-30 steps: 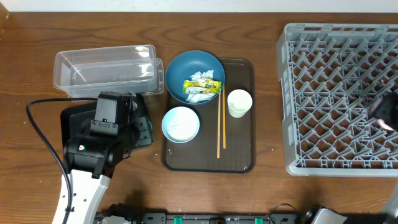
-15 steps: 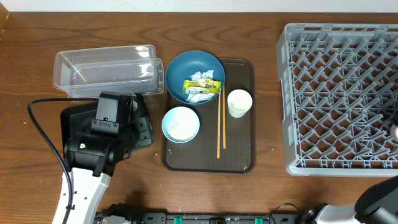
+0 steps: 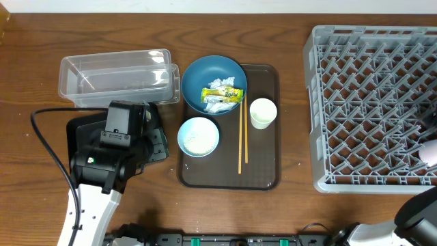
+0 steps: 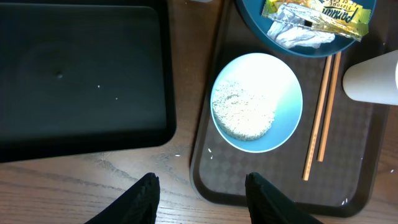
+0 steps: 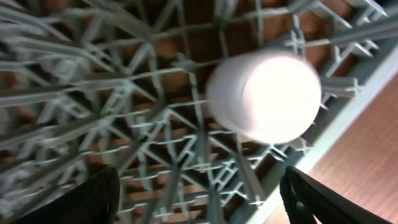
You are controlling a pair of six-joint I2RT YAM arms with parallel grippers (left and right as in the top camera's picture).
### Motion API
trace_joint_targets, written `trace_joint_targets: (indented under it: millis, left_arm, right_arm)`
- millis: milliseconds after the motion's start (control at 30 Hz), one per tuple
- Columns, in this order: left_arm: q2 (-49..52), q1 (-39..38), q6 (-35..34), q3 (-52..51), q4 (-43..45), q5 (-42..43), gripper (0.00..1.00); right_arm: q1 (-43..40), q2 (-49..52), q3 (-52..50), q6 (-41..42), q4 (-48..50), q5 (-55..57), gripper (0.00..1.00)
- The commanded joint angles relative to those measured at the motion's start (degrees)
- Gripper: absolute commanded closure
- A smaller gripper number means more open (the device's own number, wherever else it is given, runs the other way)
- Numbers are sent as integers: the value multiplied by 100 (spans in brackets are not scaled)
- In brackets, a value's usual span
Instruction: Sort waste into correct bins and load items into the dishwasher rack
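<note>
The big dark-blue bowl [image 3: 214, 83] holds crumpled white napkins [image 3: 218, 102] and the yellow-green wrapper [image 3: 222, 93]. The small light-blue bowl [image 3: 199, 136] holds white rice [image 4: 244, 114]. One white cup [image 3: 263, 113] and the chopsticks [image 3: 242, 137] lie on the brown tray. A second white cup [image 5: 264, 93] sits in the grey rack [image 3: 372, 102] near its front right corner [image 3: 430, 152]. My left gripper [image 4: 202, 186] is open and empty over the tray's left edge, beside the black tray [image 4: 81, 74]. My right gripper [image 5: 199, 193] is open and empty, above the rack cup.
The clear tub [image 3: 113, 78] stands at the back left, behind the black tray [image 3: 78, 130]. The brown serving tray [image 3: 229, 174] fills the middle. My left arm [image 3: 113, 150] covers part of the black tray. My right arm [image 3: 416, 215] shows at the bottom right corner.
My right gripper has come down over the rack and opened, and a white cup now shows at the rack's right edge. The left arm has not moved.
</note>
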Motion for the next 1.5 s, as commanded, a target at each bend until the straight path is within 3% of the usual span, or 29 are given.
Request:
trace_joint_targets:
  millis: [0,200,400,700,1133,1467]
  left_arm:
    - [13,31,57,76,-7,-70,51]
    - [13,31,63,76,284,101,43]
    - [243,-131,588,76,1137,1099,43]
    - [1823,-1056,702,872,1565,1152,43]
    - [3724,-2124,365,1346,3163,1161,43]
    - [4426,-2286,-238,1344,3799,1165,43]
  right_arm:
    - [20,-428,308,-101,-66,-767,21]
    - [656,-1060,308,-645,-485,-1537,21]
    - [1864,-1351,297,-1071,-1130,-1530,18]
    - [3051,-1346,243,-1128,-1814,-1067,20]
    - [3510,-1346,66,-1126,-1904,-885,20]
    - [3510,-1346,66,-1126,-1902,-887,20]
